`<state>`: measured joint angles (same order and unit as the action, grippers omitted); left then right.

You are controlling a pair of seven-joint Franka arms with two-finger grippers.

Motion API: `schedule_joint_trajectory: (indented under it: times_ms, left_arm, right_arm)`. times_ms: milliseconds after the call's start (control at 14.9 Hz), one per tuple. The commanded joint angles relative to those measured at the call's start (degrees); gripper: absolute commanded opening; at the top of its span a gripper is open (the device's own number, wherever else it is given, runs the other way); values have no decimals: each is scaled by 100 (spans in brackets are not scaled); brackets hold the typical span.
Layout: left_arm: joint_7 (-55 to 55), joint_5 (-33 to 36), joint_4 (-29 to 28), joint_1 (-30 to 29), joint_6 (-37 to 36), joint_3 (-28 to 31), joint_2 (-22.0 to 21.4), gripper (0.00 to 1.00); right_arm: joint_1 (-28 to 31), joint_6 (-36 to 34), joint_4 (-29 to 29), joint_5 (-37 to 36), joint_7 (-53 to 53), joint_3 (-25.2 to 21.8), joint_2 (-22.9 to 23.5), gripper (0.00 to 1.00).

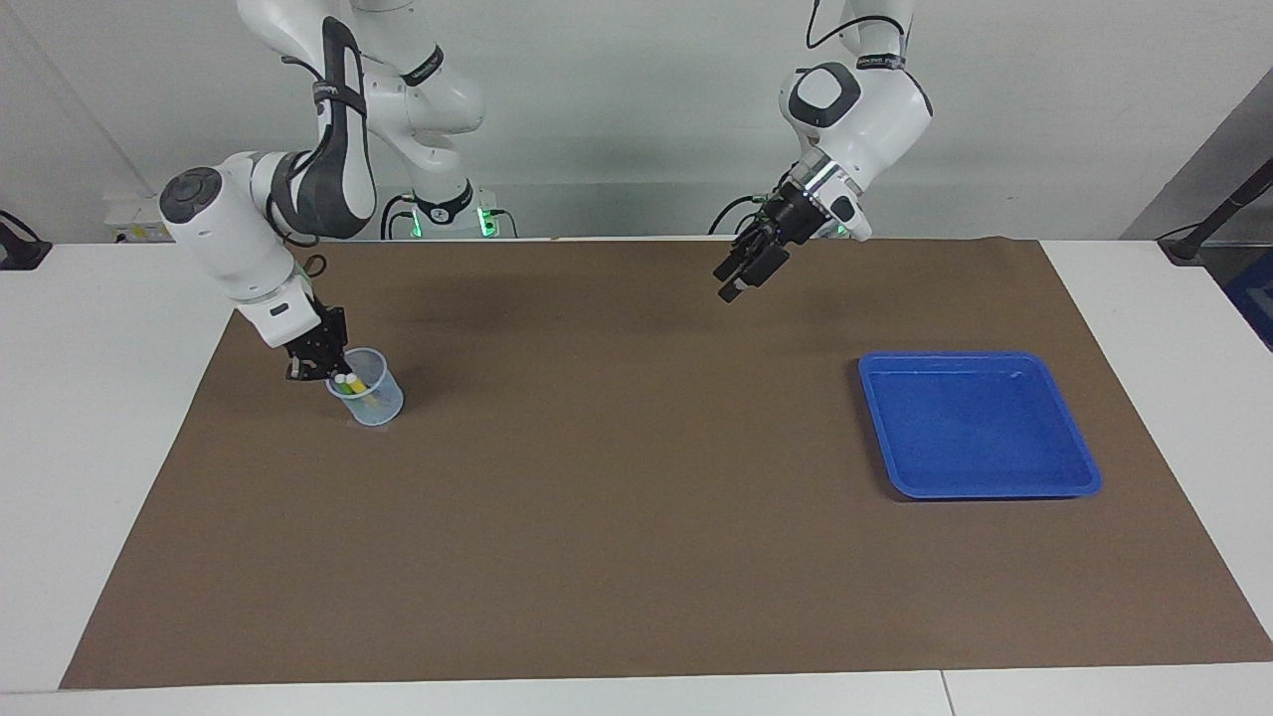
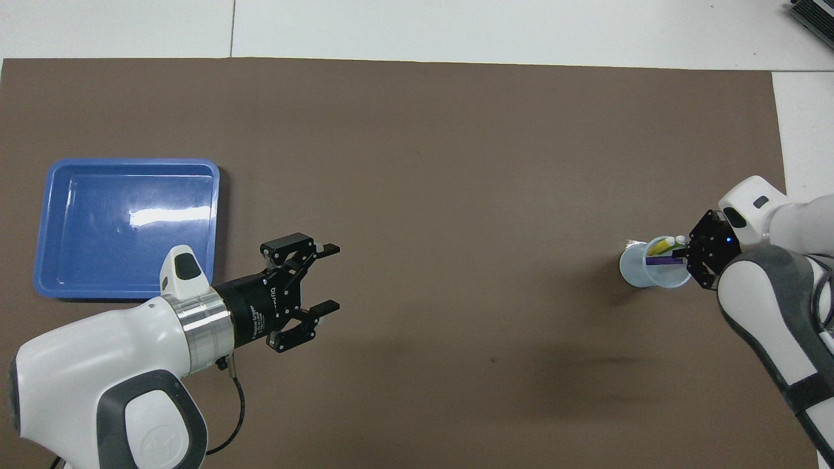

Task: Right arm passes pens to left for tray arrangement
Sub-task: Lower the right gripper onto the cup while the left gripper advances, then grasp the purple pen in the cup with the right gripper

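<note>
A robotics lab: two white arms mounted at a white table (image 1: 99,418) under a brown mat (image 1: 617,497).

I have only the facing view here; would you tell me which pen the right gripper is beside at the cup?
Observer: Overhead, the right gripper is shut beside the purple pen, which lies across the mouth of the cup.
Operator: Thank you. Is the left gripper ready to receive?
Observer: Overhead shows the left gripper open, fingers wide apart, pointing toward the right arm's end of the table.
Operator: And the other pens?
Observer: The yellow pen rests in the cup beside the purple one, farther from the robots; I cannot make out the green one.
</note>
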<state>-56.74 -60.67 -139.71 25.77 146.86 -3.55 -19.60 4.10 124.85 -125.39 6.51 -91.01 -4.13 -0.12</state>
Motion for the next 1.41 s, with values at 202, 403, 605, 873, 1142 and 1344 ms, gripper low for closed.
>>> schedule_joint_trajectory:
  times_ms: [202, 403, 605, 873, 1142, 1344]
  left_arm:
    - [-74, -85, 84, -46, 18, 4, -9, 93]
    - [-83, -85, 164, -116, -17, 4, 62, 93]
    - [-83, -85, 181, -116, -43, -5, 62, 93]
    - [-109, -85, 190, -195, -43, 4, 62, 93]
    - [-127, -85, 190, -239, 9, 4, 62, 93]
    - [-118, -85, 190, -301, 1, 4, 62, 93]
  right_arm:
    - [91, -197, 119, 140, -32, 8, 38, 15]
    - [109, -417, 252, 140, -31, 8, 82, 53]
    - [117, -418, 252, 131, -110, 0, 82, 53]
    - [135, -426, 208, 131, -241, 0, 65, 53]
    - [381, -611, 208, 122, -374, 0, 38, 53]
    - [337, -620, 208, 122, -322, 0, 38, 53]
